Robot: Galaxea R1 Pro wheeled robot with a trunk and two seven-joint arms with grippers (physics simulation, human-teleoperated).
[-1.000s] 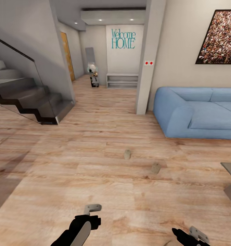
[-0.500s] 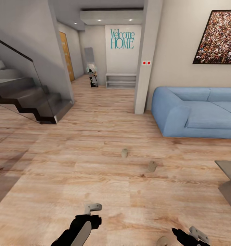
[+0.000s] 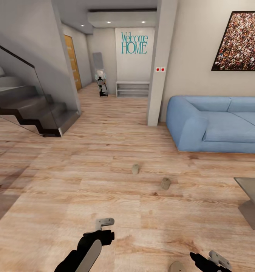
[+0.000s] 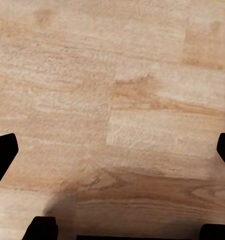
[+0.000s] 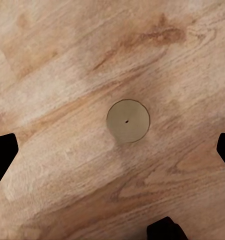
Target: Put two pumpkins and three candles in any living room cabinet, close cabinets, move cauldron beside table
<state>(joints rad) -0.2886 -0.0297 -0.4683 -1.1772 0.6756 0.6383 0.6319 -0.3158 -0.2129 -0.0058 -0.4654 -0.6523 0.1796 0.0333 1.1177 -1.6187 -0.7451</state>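
Note:
Two squat greyish-tan candles stand on the wooden floor ahead, one candle [image 3: 135, 169] farther off and a second candle [image 3: 165, 183] to its right. A third candle [image 3: 176, 266] peeks in at the head view's bottom edge, just left of my right gripper [image 3: 213, 260]. From above, this candle [image 5: 128, 121] is a round disc below the open right gripper [image 5: 112, 152]. My left gripper [image 3: 104, 226] hangs open over bare floor, its dark fingertips [image 4: 3, 155] spread wide. Pumpkins, cabinet and cauldron are out of view.
A blue sofa [image 3: 218, 124] stands at the right wall under a framed picture. A grey table corner [image 3: 252, 200] juts in at the right. A pillar [image 3: 159, 64] and dark stairs [image 3: 29, 107] flank the hallway, where a low white shelf [image 3: 133, 88] stands.
The whole view has shifted, so the camera moved. The third candle has come slightly further into sight at the bottom edge. My left gripper sits slightly higher in the picture.

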